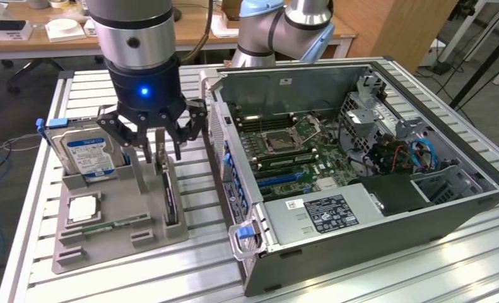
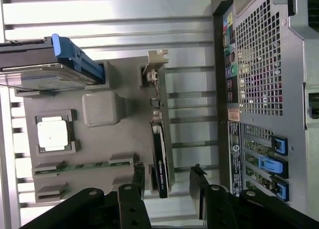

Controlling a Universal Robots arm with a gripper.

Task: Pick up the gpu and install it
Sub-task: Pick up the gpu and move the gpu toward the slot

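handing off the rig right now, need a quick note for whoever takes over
Gripper: open, low over the gpu, holding nothing.
Gpu: standing on edge in the grey holder, beside the open case.
Done: nothing lifted; the gripper is lined up above the card.
Left: the pick-up and the install; the gpu is not yet in the case.
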